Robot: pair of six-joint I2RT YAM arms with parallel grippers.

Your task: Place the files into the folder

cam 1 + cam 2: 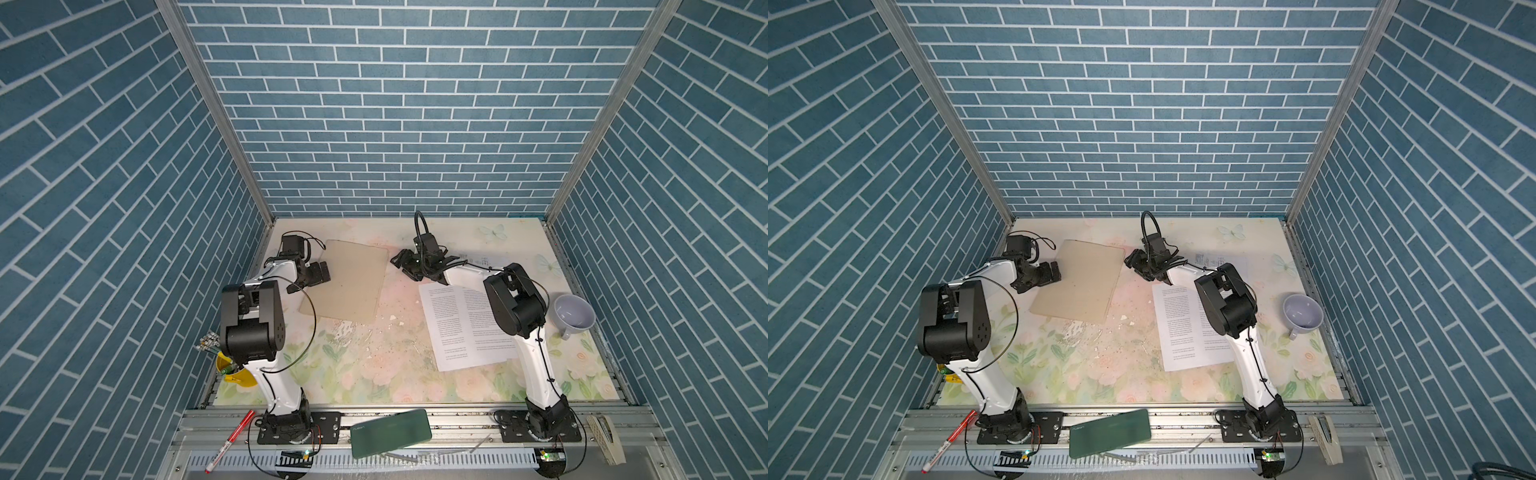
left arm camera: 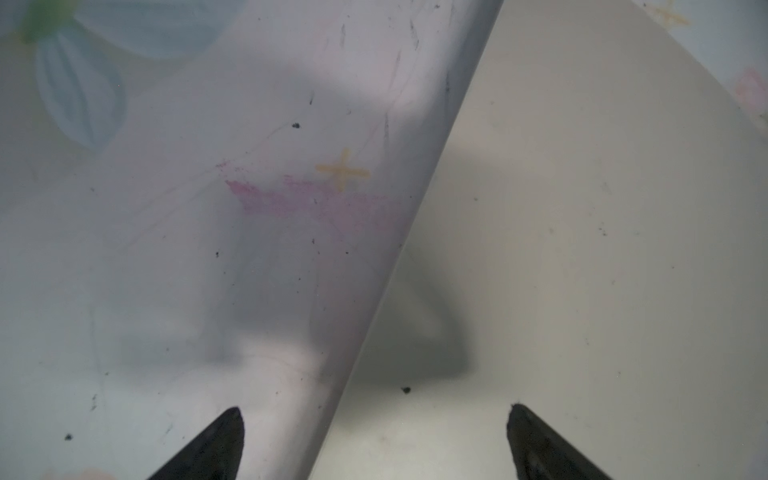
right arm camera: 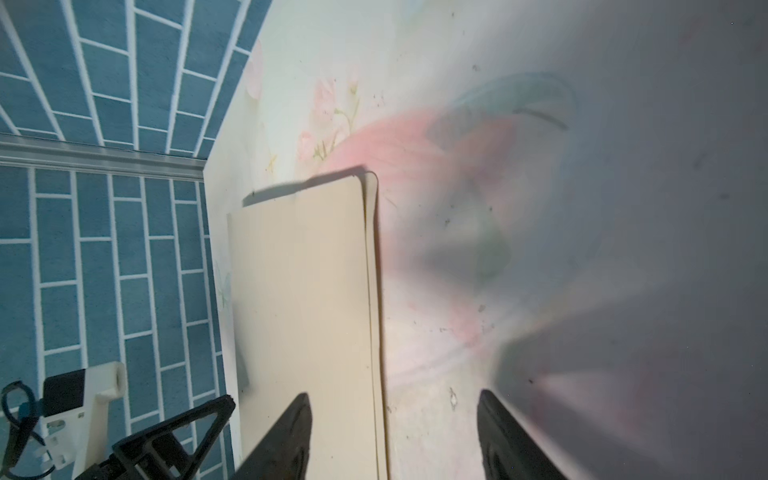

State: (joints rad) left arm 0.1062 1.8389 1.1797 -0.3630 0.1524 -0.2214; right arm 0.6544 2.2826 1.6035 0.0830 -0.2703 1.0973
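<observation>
Files [image 1: 455,328] lie loose on the worktop's [image 1: 374,374] right side, none yet filed; the folder [image 1: 349,282] sits shut near the far-left corner (opening yet to come). Both empty, jaws apart: left gripper [image 2: 374,409] at its left edge, right gripper [image 3: 395,399] opposite.

A lavender mug [image 1: 573,316] sits near the right edge of my floral bench [image 1: 365,374]. At my near left, a yellow cup [image 1: 240,378] holds pens [image 1: 210,343]. A red marker [image 1: 230,436] and a dark green case [image 1: 390,432] lie on the metal frame [image 1: 457,420].
</observation>
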